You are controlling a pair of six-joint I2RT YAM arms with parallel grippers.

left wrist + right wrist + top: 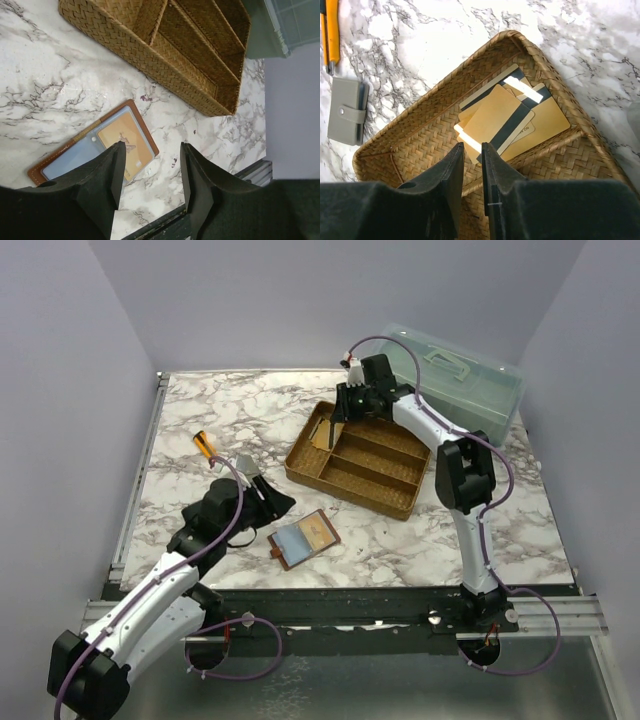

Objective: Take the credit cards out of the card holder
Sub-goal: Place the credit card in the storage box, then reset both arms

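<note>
Presently left pincer (152, 148) open, empty, above card holder (80, 152); right pincer (472, 146) barely parted, empty, above credit cards (500, 117).

The card holder (304, 538) lies opened flat, inner faces up, near the long front wall of the woven tray (345, 492) but not touching it. It is reddish-brown leather with stitched edges. One half shows a light-blue face. The other half has a clear sleeve with a tan-orange card (125, 145) still tucked in it. The credit cards (505, 120) lie inside the tray, in its small end compartment. They form a loose, overlapping pile of several tan-gold cards, fanned at slightly different angles, with dark magnetic stripes facing up and glare on two of them.
</note>
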